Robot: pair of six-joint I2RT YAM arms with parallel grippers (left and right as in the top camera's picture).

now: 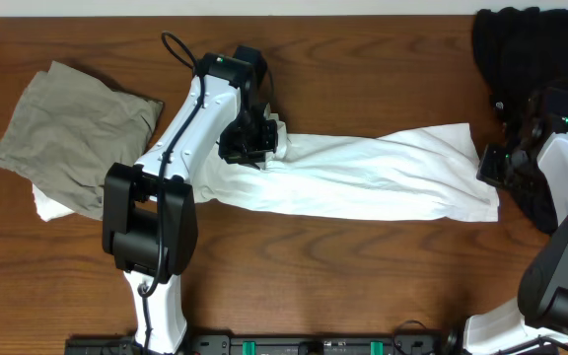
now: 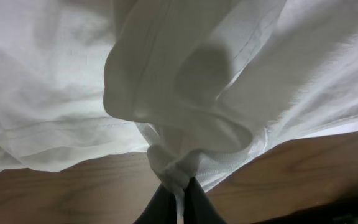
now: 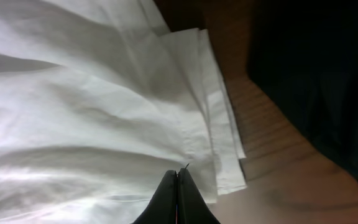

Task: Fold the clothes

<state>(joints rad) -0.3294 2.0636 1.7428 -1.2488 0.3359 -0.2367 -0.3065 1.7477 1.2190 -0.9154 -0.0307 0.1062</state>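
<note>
The white T-shirt (image 1: pixel 363 177) lies stretched in a long band across the middle of the wooden table. My left gripper (image 1: pixel 254 143) is shut on a bunched fold at its left end; in the left wrist view the fingers (image 2: pixel 180 190) pinch a knot of the white cloth (image 2: pixel 185 93) well above the wood. My right gripper (image 1: pixel 491 165) is at the shirt's right end. In the right wrist view its fingers (image 3: pixel 178 177) are shut at the hemmed edge of the shirt (image 3: pixel 92 106), with nothing between them. The print is hidden.
An olive garment (image 1: pixel 77 123) lies crumpled at the left with a white piece (image 1: pixel 52 205) under it. A black garment (image 1: pixel 521 44) lies at the back right and runs down beside my right arm; it also shows in the right wrist view (image 3: pixel 316 74).
</note>
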